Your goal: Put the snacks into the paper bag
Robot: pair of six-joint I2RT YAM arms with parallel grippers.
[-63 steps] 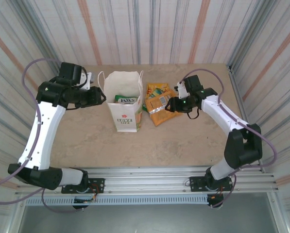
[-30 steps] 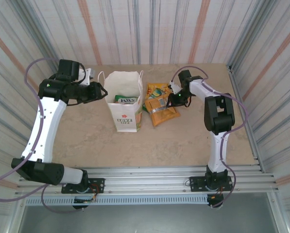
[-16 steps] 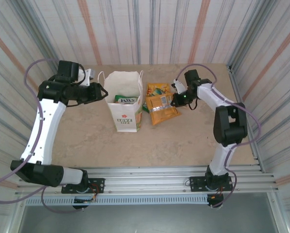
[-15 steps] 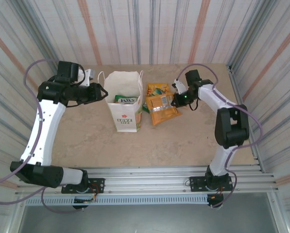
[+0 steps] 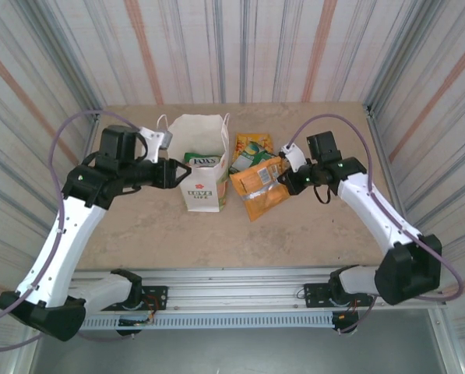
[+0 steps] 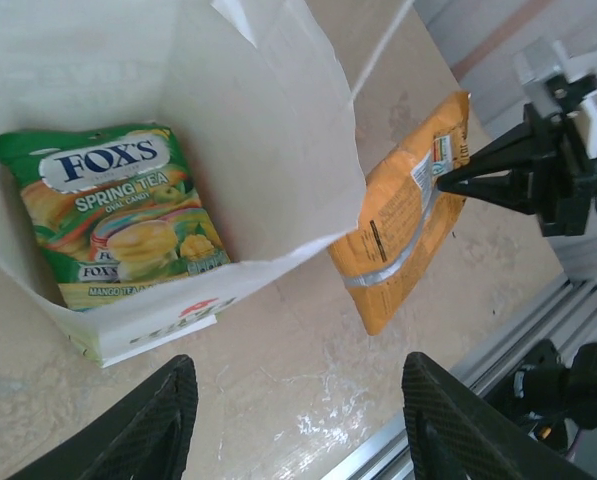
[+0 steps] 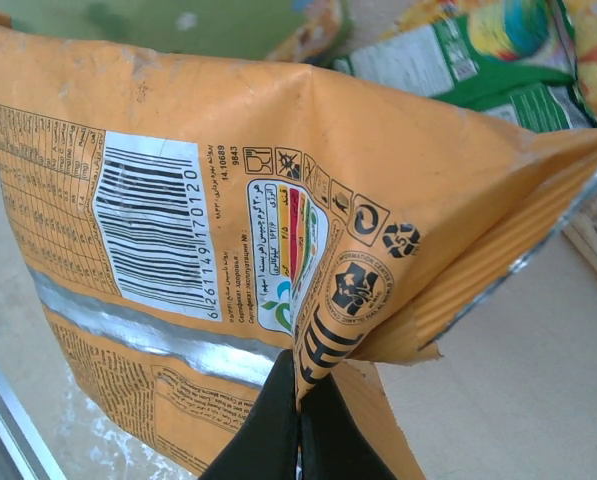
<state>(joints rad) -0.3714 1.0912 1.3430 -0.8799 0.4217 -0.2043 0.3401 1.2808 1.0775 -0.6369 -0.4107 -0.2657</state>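
R gripper [image 5: 289,178] clamped tight on the side of an orange snack pkt [image 5: 257,187], fingers [image 7: 270,438] pinching a fold at mid-side by the end of the silver band. Pkt hangs tilted, barcode side facing the wrist cam; can't tell if its low end touches the table [image 5: 139,226]. It's at 3 o'clock of the paper bag [image 5: 203,193], just beside the wall, outside it. Bag upright, mouth open, w/ a green FOX'S pkt [image 6: 118,215] inside. Other snacks [image 5: 251,146] lie on the table at 1-2 o'clock of bag. L gripper [image 5: 172,173] at bag's 9 o'clock, near rim, jaws spread, nothing between
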